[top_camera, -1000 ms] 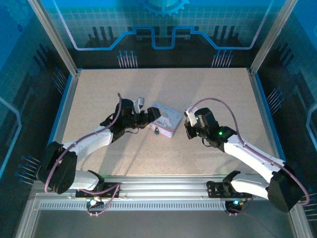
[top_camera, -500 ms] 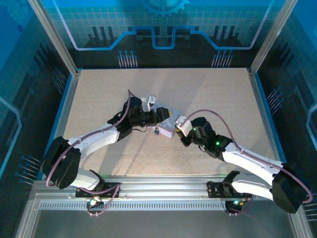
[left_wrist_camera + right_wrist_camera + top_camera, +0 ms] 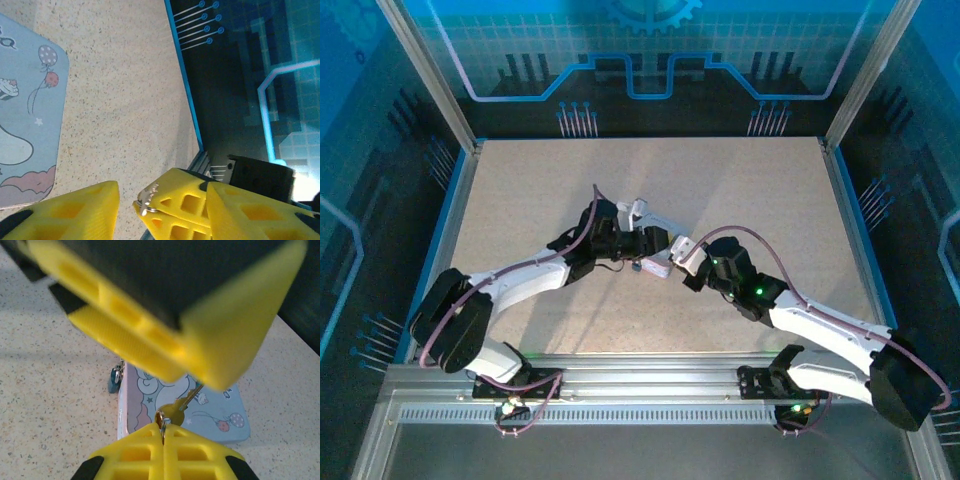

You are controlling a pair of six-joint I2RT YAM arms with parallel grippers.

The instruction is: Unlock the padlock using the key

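Plainly key (image 3: 175,411) slants up-right from right pincer (image 3: 163,429).

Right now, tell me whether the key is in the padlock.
No: the right gripper holds the key by its ring, clear of the padlock beside the tin.

A pale lavender tin (image 3: 220,412) printed with clouds and balloons lies flat near the middle of the speckled beige table (image 3: 740,190), enclosed by blue-patterned walls (image 3: 520,40).

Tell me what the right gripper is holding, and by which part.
The key, pinched at its ring end by the shut right gripper, with its blade pointing outward.
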